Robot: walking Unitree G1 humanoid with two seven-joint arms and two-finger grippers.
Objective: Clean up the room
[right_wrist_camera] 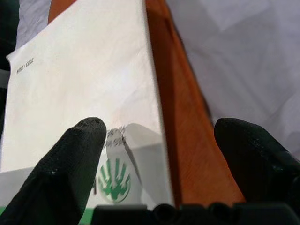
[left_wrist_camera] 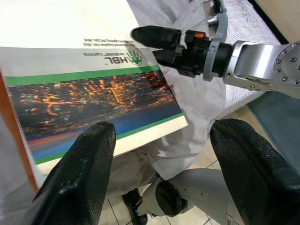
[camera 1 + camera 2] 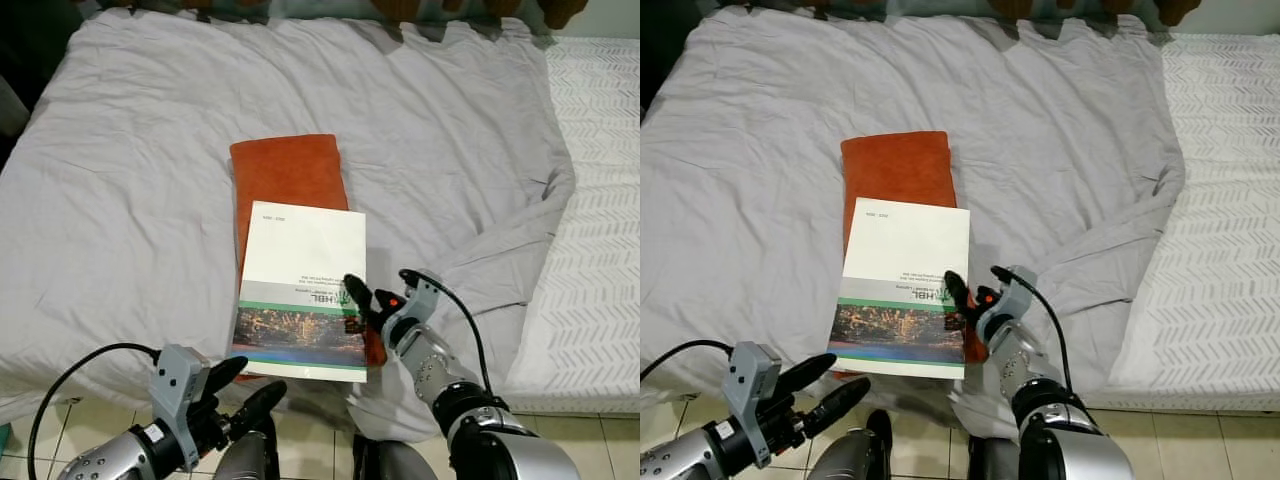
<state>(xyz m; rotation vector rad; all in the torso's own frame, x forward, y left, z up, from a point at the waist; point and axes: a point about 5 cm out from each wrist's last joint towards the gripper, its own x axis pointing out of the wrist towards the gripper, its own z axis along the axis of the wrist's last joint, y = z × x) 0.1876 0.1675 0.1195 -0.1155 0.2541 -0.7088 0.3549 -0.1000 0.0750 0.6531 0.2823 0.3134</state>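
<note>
- We are standing at the foot of a bed (image 3: 120, 150) covered by a wrinkled grey sheet (image 3: 450, 130), with a white quilted mattress (image 3: 600, 200) bare along our right side.
- An orange folded towel (image 3: 285, 170) lies flat on the sheet near the middle of the bed, its long side running away from us.
- A white booklet (image 3: 303, 290) rests on top of the near part of the towel, covering it and reaching toward the bed's near edge; the cover carries a green stripe, a small green logo and a night-city photograph across its near end.
- The towel's orange edge shows along the booklet's right side in the right wrist view.
- Our right hand (image 3: 362, 306) is at the booklet's right edge about halfway along it, fingers spread wide: one black finger (image 1: 70, 164) lies over the white cover beside the logo, the other (image 1: 255, 154) sits out over the orange towel, so the booklet's edge runs between them. The finger over the cover does not touch it; we cannot tell whether the other finger touches anything.
- Our left hand (image 3: 245, 385) hovers above the bed's near edge, just beside the booklet's near left corner, its two fingers apart and holding nothing.
- Pale tiled floor (image 3: 320, 435) shows beneath both arms.
</note>
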